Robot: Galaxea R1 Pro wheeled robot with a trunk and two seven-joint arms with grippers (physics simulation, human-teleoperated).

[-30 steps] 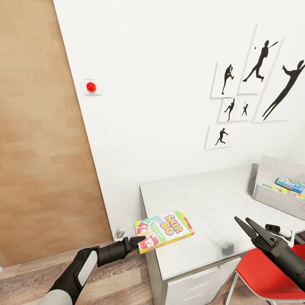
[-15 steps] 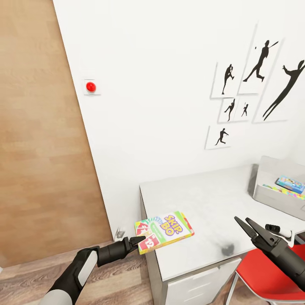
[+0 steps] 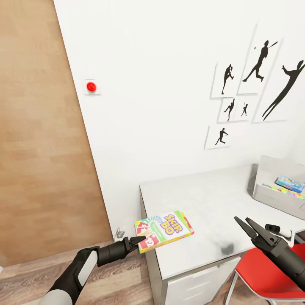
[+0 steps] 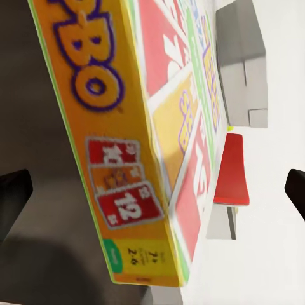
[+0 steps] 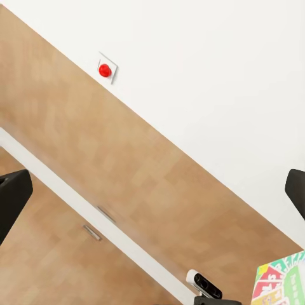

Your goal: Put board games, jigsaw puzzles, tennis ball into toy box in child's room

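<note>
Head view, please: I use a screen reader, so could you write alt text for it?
The left gripper is open beside a SKIP-BO box on the near corner of a pale table. The right gripper hangs open, and a grey tray sits at the far right.

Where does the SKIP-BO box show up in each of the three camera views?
Head view: SKIP-BO box lower centre, at the table's left front edge, by the open left hand.
Left wrist: box close up.
Right wrist: its corner at lower right.
Shared landmark: red wall button.
</note>
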